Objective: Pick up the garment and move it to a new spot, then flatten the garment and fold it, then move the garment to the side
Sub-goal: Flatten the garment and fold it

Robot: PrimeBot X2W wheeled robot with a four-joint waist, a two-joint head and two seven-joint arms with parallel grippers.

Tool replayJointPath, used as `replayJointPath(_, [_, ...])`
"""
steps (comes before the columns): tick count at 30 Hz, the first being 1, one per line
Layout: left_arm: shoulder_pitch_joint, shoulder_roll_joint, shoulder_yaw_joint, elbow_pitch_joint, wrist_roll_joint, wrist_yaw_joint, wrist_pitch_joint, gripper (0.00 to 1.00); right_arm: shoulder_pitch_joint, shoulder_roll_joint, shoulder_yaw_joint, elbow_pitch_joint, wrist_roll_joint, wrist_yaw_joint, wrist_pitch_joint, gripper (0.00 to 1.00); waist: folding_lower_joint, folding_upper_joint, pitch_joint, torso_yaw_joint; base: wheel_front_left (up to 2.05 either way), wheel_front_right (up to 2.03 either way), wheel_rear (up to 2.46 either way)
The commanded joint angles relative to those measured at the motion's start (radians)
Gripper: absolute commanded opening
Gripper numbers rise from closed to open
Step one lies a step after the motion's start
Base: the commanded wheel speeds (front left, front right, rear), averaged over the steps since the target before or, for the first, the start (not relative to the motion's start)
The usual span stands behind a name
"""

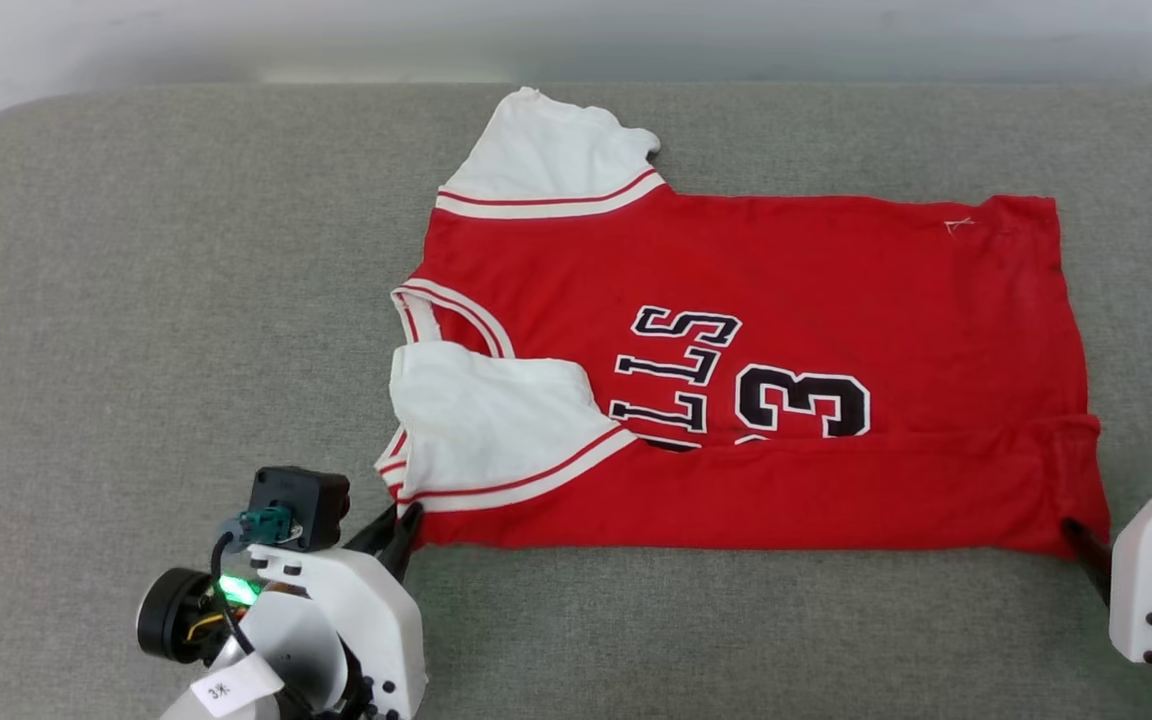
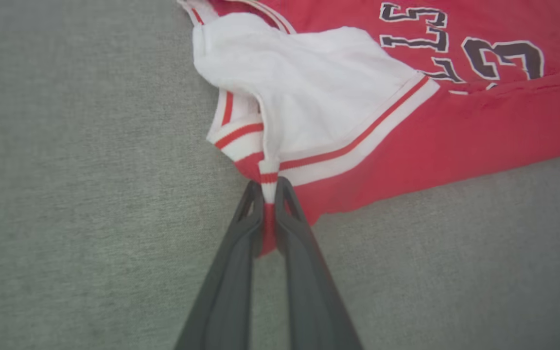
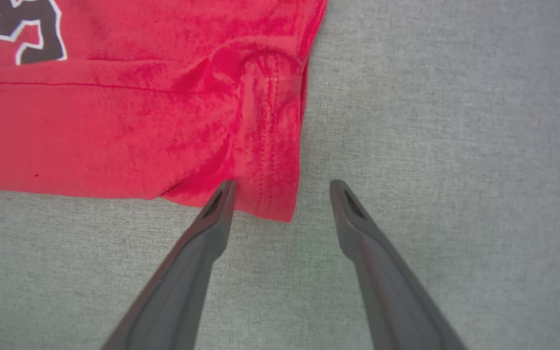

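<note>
The garment [image 1: 796, 300] is a red jersey with white sleeves, lying flat on the grey surface with its near edge folded over the dark print. My left gripper [image 1: 404, 527] is at its near left corner, by the folded white sleeve. In the left wrist view my left gripper [image 2: 270, 187] is shut on the garment [image 2: 455, 131], pinching the striped trim at that corner. My right gripper [image 3: 282, 187] stands open at the garment's [image 3: 114, 121] near right hem corner, with that corner between its fingers; in the head view one right fingertip [image 1: 1076, 530] touches the hem.
The grey padded surface [image 1: 136, 300] stretches wide to the left of the jersey and in front of it. Its far edge meets a pale wall [image 1: 576, 40] at the top of the head view.
</note>
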Motion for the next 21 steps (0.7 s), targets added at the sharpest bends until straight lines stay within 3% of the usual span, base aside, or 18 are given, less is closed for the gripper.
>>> replayJointPath(1, [-0.010,0.004,0.001,-0.016,0.005,0.006,-0.006,0.00,-0.014,-0.002,0.000,0.011,-0.008,0.000,0.003,1.00,-0.0001,0.0000,0.006,0.005,0.00,0.00,0.00])
replayJointPath(8, [-0.013,0.016,-0.014,-0.138,0.036,0.025,0.017,0.00,-0.052,0.018,0.004,0.114,-0.019,0.000,0.024,1.00,-0.0001,0.0000,0.040,0.031,0.00,0.00,0.00])
replayJointPath(15, [-0.013,0.021,-0.023,-0.146,0.033,0.032,0.043,0.00,-0.056,0.019,0.055,0.214,-0.007,0.000,0.040,1.00,-0.0001,0.0000,0.073,0.043,0.00,0.00,0.00])
replayJointPath(16, [-0.011,0.021,-0.025,-0.142,0.030,0.031,0.046,0.00,-0.052,0.019,0.063,0.227,-0.001,0.000,0.045,0.60,-0.0001,0.0000,0.074,0.044,0.00,0.00,0.00])
replayJointPath(18, [-0.008,0.019,-0.026,-0.135,0.023,0.028,0.048,0.00,-0.050,0.016,0.075,0.245,0.010,0.000,0.043,0.04,-0.0001,0.0000,0.076,0.045,0.00,0.00,0.00])
replayJointPath(21, [-0.004,0.018,-0.025,-0.121,0.016,0.025,0.044,0.00,-0.053,0.001,0.077,0.265,0.021,0.000,0.032,0.00,-0.0001,0.0000,0.073,0.044,0.00,0.00,0.00])
